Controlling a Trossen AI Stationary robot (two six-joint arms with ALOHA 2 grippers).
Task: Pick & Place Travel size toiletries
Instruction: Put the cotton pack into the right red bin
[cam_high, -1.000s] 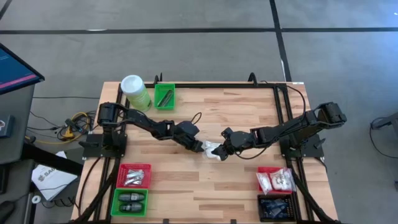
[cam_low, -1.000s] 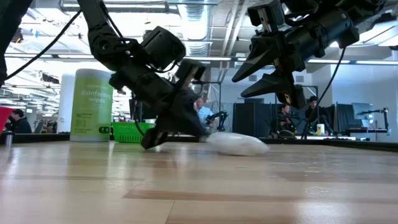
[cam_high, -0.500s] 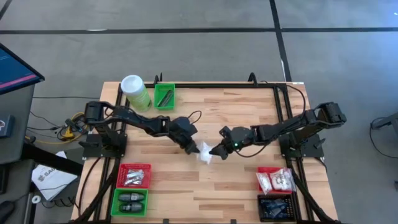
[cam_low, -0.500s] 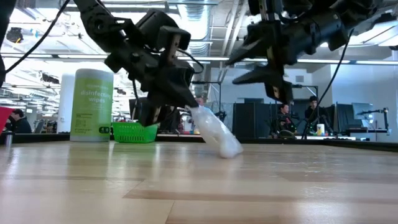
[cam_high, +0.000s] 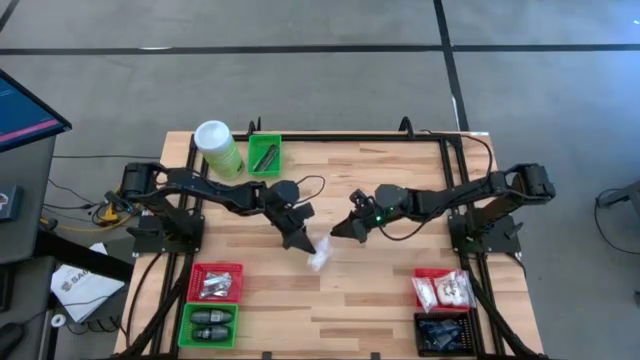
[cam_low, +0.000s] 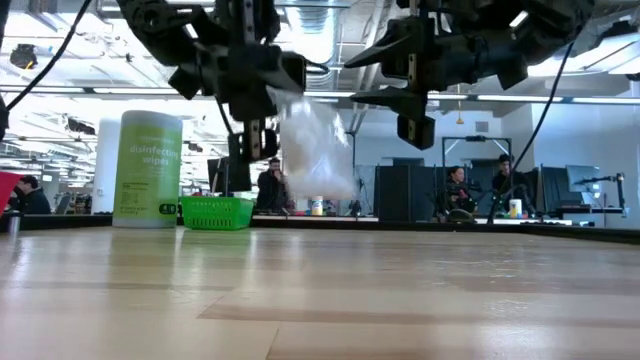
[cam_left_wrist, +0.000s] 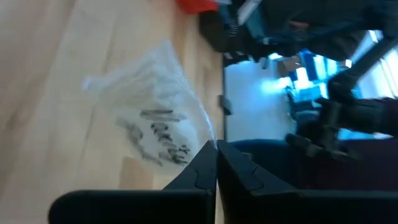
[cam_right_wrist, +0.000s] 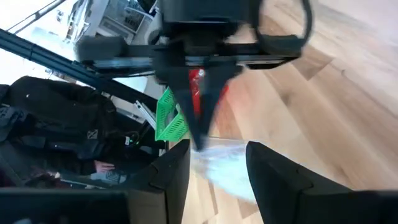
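A white crinkly sachet (cam_high: 320, 259) hangs in the air over the middle of the table, clear of the wood in the low view (cam_low: 316, 150). My left gripper (cam_high: 303, 243) is shut on it. The left wrist view shows the sachet (cam_left_wrist: 152, 124) as translucent with dark print. My right gripper (cam_high: 343, 229) stands open just to the right of the sachet and a little farther back, pointing toward the left gripper. In the right wrist view its fingers (cam_right_wrist: 217, 171) frame the sachet (cam_right_wrist: 227, 169) from a distance without touching it. My left gripper pinches the sachet's upper edge (cam_left_wrist: 207, 140) between its two fingertips. The fingers slant downward, coming from the table's left side. The sachet hangs below and beyond the fingertips, lifted clear of the table, its body slack and tilted.
A tall green canister (cam_high: 218, 148) and a green bin (cam_high: 265, 155) stand at the far left. A red bin (cam_high: 215, 282) and a green bin (cam_high: 208, 325) sit near left. A red bin (cam_high: 443, 290) with white sachets and a black bin (cam_high: 443, 333) sit near right.
My left gripper has risen, rolled and drawn back toward the table's left, lifting the sachet from lying flat on the table, first by one end, until it hangs clear. My right gripper has risen too and gone toward the table's far-left, staying beside the sachet.
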